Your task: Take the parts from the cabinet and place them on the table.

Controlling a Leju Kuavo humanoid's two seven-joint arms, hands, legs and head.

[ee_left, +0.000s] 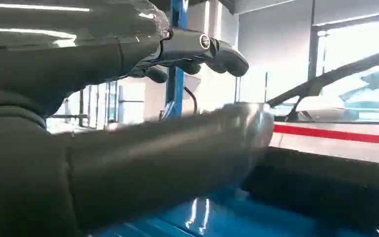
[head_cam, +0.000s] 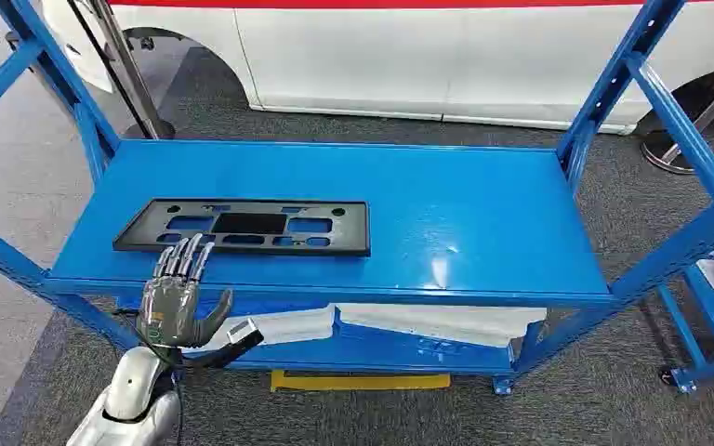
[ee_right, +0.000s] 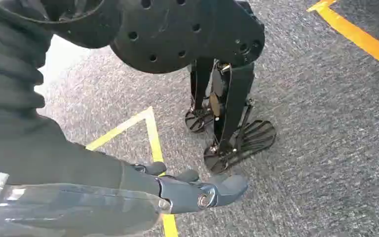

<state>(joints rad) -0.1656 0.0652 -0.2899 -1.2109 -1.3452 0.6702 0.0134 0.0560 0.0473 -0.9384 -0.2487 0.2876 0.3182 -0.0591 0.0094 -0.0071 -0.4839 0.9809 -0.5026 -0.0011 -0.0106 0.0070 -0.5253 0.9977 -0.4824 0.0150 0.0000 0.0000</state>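
Note:
A flat black plastic part (head_cam: 246,227) with rectangular cut-outs lies on the left half of the blue shelf (head_cam: 483,214). My left hand (head_cam: 175,297) is raised at the shelf's front edge, fingers straight and apart, fingertips reaching over the part's near edge; it holds nothing. In the left wrist view the thumb (ee_left: 168,163) and fingers (ee_left: 202,49) stretch out above the blue shelf surface (ee_left: 217,217), with the dark part (ee_left: 325,187) just beyond. My right hand (ee_right: 187,190) hangs by my side over grey carpet, fingers loosely extended and holding nothing.
Blue uprights (head_cam: 614,84) frame the rack on both sides. A lower shelf carries white sheet-like parts (head_cam: 428,321). A white car with a red stripe (head_cam: 446,56) stands behind the rack. Yellow floor tape (head_cam: 363,381) lies beneath. The shelf's right half is bare.

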